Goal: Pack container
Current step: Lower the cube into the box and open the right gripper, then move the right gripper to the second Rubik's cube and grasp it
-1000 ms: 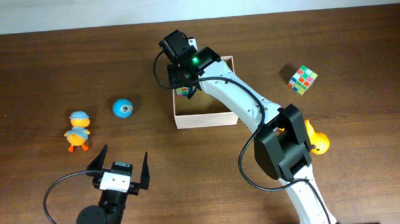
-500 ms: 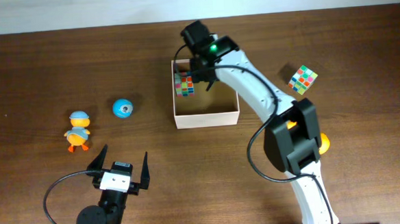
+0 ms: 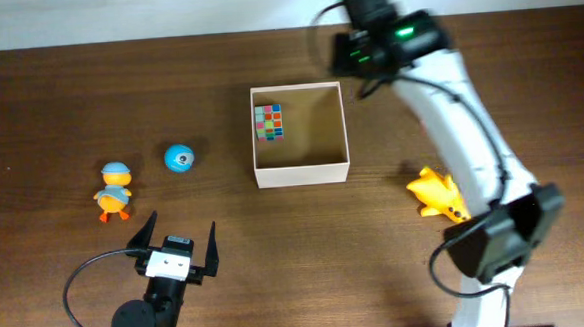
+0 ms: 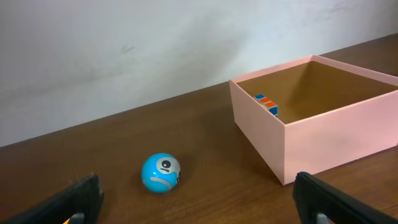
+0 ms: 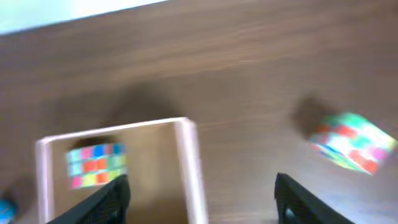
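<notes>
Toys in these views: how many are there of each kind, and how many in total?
Cubes: 2, packed cube and loose cube
Ducks: 2, orange duck and yellow duck
Balls: 1, blue ball
Total: 5 toys

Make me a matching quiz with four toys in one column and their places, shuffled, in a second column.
Toys:
1. cube
2. ball
3. yellow toy
4. capped duck

Places:
A. right of the container
B. farthest left
C. inside the container
D. just left of the container

Pairs: 1-C, 2-D, 3-A, 4-B
</notes>
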Available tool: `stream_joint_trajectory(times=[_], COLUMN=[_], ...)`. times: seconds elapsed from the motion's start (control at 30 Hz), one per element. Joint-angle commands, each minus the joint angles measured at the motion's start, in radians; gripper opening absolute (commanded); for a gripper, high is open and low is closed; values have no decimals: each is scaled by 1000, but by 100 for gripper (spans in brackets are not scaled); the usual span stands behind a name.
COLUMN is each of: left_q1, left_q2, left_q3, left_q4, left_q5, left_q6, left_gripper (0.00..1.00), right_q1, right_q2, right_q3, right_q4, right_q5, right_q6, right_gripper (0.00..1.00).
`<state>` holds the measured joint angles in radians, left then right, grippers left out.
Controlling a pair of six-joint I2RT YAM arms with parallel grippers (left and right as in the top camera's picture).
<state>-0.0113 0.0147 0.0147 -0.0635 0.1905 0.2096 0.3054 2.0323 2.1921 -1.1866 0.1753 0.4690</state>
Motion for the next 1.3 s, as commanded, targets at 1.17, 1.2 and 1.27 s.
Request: stream_joint_trajectory(times=[1.17,1.2,1.27], left_q1=[6,6,6], left_q2=[-10,-10,-10], left_q3=[-6,-6,-6], left_q4=[-1,-1,-1], left_q5=[-3,-3,-3], left_q6=[13,13,13], left_gripper=[99,99,99], right_q1=[-409,-414,-422], right_q2=[287,288,295], right_q3=[-51,-51,-51], right_q4=[-115,-115,-114], right_q5=[-101,-109,-120], right_q6=[339,327,309], right_gripper=[86,86,87])
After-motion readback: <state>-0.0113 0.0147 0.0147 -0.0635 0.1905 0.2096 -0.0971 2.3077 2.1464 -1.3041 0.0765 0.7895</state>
